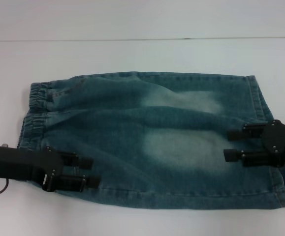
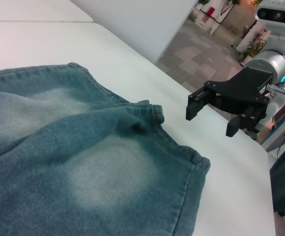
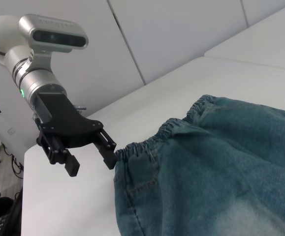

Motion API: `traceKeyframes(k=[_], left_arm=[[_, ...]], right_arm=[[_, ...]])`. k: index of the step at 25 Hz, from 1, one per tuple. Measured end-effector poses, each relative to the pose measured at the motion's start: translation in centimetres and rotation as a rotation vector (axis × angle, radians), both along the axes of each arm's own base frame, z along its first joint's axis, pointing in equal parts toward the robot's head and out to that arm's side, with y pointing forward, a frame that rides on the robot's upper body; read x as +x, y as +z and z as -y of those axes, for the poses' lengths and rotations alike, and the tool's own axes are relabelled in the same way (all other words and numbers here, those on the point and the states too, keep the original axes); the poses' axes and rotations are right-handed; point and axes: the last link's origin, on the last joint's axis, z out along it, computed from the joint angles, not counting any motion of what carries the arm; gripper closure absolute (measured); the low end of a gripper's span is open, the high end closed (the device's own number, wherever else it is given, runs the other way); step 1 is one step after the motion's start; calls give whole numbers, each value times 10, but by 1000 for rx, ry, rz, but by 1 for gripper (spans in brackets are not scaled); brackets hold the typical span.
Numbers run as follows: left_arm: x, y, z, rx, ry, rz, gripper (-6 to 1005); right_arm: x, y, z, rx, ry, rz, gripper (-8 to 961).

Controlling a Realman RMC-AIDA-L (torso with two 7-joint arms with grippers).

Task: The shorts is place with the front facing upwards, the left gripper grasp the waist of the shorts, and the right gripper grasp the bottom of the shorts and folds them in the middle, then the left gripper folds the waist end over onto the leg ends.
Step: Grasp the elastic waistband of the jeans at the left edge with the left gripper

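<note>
White worktop [image 1: 132, 221] carrying the denim shorts [image 1: 152, 142], spread flat.
The left gripper [image 1: 85, 172] is over the waist of the shorts [image 1: 34, 115]; the right gripper [image 1: 229, 144] is over the leg ends [image 1: 272, 147]. Both have jaws parted, holding nothing.

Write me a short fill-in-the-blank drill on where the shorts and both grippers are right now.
1. The shorts lie flat on the white ____.
2. The left gripper hovers near the ____ of the shorts, the ruffled elastic end.
3. The right gripper is over the end with the flat stitched leg ____.
4. Both grippers have their fingers ____, holding nothing.

Missing words: table; waist; hems; open
</note>
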Motion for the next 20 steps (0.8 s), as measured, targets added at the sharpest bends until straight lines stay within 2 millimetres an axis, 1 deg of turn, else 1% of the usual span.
traceKeyframes(k=[13, 16, 19, 20], left_arm=[[-2, 2, 0, 6, 8, -3, 339], [-6, 11, 0, 4, 35, -21, 339], [-11, 27, 0, -2, 74, -64, 339], [-15, 35, 1, 5, 94, -91, 339]], right_arm=[[0, -1, 0, -5, 3, 6, 236], [0, -1, 0, -7, 2, 6, 235], [0, -2, 1, -9, 2, 7, 237], [0, -2, 1, -9, 2, 7, 237]])
